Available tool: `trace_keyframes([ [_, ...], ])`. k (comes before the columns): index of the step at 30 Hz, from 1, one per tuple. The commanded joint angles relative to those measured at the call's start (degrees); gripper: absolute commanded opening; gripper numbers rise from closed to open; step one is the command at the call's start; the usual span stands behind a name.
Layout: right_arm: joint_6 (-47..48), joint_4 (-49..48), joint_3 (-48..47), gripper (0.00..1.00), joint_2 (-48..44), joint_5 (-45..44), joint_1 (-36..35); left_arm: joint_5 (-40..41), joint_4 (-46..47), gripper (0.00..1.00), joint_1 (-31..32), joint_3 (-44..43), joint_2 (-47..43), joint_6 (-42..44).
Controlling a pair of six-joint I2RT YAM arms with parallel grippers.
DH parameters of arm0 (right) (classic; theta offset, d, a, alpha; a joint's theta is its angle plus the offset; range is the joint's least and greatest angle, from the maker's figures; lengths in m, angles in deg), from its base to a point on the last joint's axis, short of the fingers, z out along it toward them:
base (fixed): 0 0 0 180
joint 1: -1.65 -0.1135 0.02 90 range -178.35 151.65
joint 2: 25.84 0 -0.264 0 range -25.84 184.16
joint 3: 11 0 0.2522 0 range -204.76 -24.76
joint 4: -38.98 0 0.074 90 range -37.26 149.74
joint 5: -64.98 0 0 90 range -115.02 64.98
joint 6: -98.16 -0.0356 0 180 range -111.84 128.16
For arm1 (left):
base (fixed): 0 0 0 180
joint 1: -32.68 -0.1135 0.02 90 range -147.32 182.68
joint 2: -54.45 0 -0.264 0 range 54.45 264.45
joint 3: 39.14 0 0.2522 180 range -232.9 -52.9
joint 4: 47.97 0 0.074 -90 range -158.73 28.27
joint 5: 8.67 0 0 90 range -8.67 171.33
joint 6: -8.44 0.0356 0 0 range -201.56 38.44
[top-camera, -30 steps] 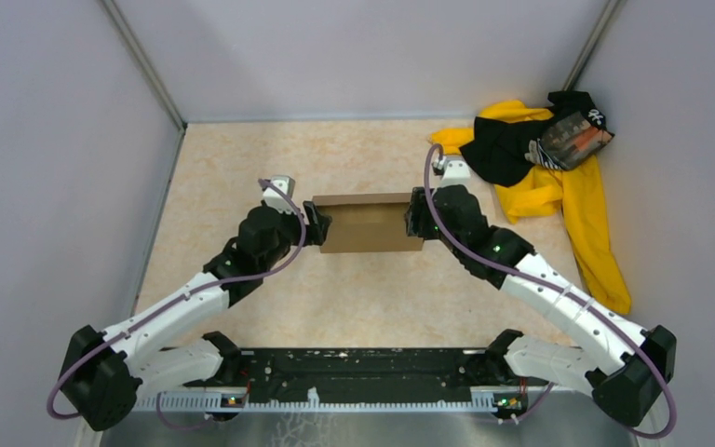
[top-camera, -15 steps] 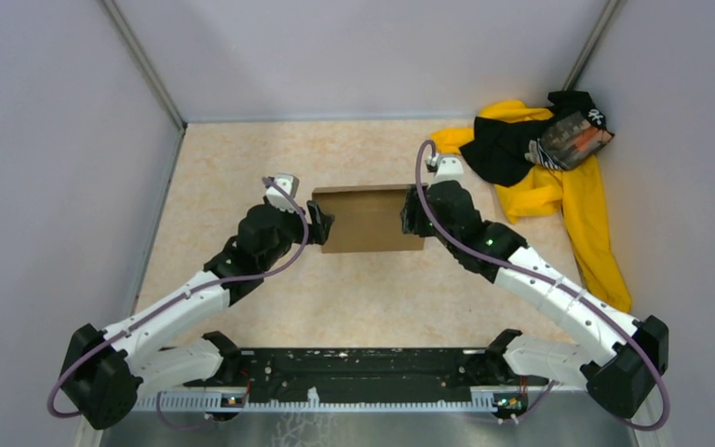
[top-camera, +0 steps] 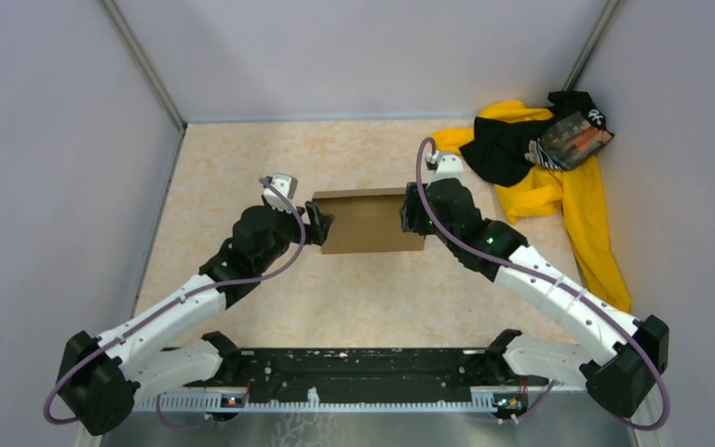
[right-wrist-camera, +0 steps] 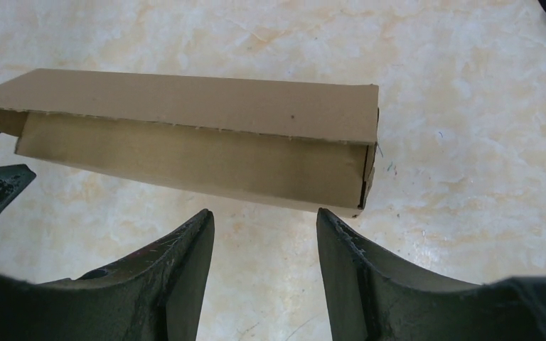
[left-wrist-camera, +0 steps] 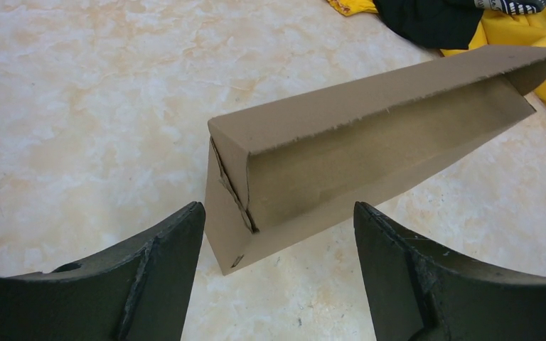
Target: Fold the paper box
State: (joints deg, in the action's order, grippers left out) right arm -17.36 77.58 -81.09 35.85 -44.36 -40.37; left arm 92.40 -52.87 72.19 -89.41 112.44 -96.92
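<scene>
Evenness decides this fold. The left gripper gapes wide and the right gripper stands partly open, both empty. Just ahead of them, midway up the table, the paper box lies with its long flap half over. I would press both ends in together, lest it skew.

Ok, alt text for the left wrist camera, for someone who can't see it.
A partly folded brown paper box lies on the marbled beige table, its near end framed by the open left pincer, no contact visible. Yellow-and-black clothing sits top right.
</scene>
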Motion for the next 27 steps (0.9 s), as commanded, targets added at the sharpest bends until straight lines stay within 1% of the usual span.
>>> trace_keyframes([
  [1,0.75,-1.71,-4.58,0.55,-0.98,0.42,-0.59,-1.29,-2.83,0.82,0.22,-2.33,-4.1,0.36],
  [6,0.84,-1.49,-5.87,0.55,-0.84,0.5,-0.58,-3.0,-6.33,0.81,0.22,-2.62,-8.54,-0.85],
  [8,1.09,-1.55,-6.55,0.53,-0.34,0.28,-0.56,-3.69,-6.95,0.77,0.24,-3.04,-10.08,-0.9],
  [12,1.7,-2.26,-8.17,0.46,1.26,-0.03,-0.6,-3.91,-6.62,0.65,0.26,-5.64,-10.8,0.02],
  [15,2.68,-2.96,-10.0,0.39,2.67,-0.84,-0.54,-3.22,-5.66,0.56,0.22,-8.38,-8.45,1.65],
  [17,3.61,-3.49,-11.32,0.37,3.89,-1.57,-0.38,-2.74,-5.05,0.49,0.16,-10.51,-5.84,2.61],
  [19,4.43,-4.04,-12.53,0.33,5.43,-1.76,0.18,-2.09,-3.87,0.42,0.15,-12.09,-3.25,3.26],
  [21,5.22,-4.81,-13.48,0.28,6.77,-1.63,1.02,-1.7,-2.78,0.37,-0.02,-13.36,-0.71,3.42],
  [23,5.69,-5.39,-14.08,0.24,7.91,-1.55,1.78,-1.77,-1.97,0.31,-0.17,-14.1,1.69,3.11],
  [27,6.21,-7.07,-13.03,0.22,9.13,-0.97,3.57,-1.93,-0.34,0.26,-0.31,-13.49,4.88,1.95],
])
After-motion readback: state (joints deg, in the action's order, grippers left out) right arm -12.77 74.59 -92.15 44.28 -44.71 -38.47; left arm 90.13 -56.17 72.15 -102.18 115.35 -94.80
